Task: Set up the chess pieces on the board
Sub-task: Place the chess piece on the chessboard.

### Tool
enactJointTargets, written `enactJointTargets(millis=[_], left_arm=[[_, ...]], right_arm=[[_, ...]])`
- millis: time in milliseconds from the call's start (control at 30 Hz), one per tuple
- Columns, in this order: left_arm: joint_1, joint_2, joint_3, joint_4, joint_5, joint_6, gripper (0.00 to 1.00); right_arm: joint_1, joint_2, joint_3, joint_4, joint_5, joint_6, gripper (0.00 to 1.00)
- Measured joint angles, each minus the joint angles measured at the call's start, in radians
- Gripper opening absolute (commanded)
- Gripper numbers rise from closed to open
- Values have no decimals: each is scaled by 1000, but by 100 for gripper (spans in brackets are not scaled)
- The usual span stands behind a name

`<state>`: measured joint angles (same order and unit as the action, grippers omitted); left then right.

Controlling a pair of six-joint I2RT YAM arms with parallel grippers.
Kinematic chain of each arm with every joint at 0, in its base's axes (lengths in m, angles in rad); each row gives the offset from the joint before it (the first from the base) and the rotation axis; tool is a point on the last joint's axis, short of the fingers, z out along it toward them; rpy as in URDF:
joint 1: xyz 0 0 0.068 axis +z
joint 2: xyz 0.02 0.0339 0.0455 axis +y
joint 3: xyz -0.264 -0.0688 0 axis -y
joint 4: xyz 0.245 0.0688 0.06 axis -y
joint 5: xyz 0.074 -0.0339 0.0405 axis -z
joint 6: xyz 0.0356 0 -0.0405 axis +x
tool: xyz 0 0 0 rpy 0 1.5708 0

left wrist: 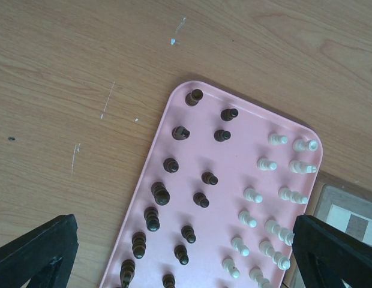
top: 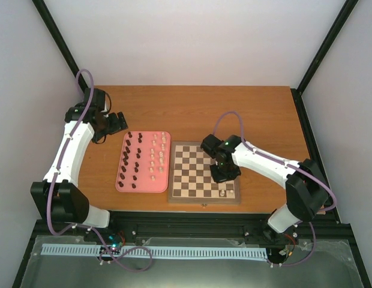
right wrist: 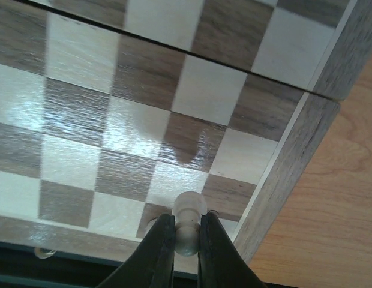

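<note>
Right end effector [right wrist: 187, 227], cream piece [right wrist: 190, 206] (pinched), over board [right wrist: 144, 120]

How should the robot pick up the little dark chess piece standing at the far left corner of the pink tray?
Pinch the dark piece just under its rounded top, coming straight down. It stands upright on the pink tray, apart from its neighbours, so the open left end effector could probably lower a finger on each side without bumping them.
</note>
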<state>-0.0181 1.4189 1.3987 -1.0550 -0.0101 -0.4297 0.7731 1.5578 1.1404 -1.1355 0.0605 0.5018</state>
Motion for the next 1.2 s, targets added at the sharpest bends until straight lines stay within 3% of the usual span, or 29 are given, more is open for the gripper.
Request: enactJointTargets(millis=[267, 867, 1200], left_arm=[[0, 3, 1, 0, -1, 0, 100], [0, 7, 1, 0, -1, 0, 100], [0, 7, 1, 0, -1, 0, 100]], right_arm=[[-49, -16, -109, 60, -24, 31, 3], [-66, -71, -168, 80, -39, 62, 4], [-66, -71, -179, 90, -38, 67, 11]])
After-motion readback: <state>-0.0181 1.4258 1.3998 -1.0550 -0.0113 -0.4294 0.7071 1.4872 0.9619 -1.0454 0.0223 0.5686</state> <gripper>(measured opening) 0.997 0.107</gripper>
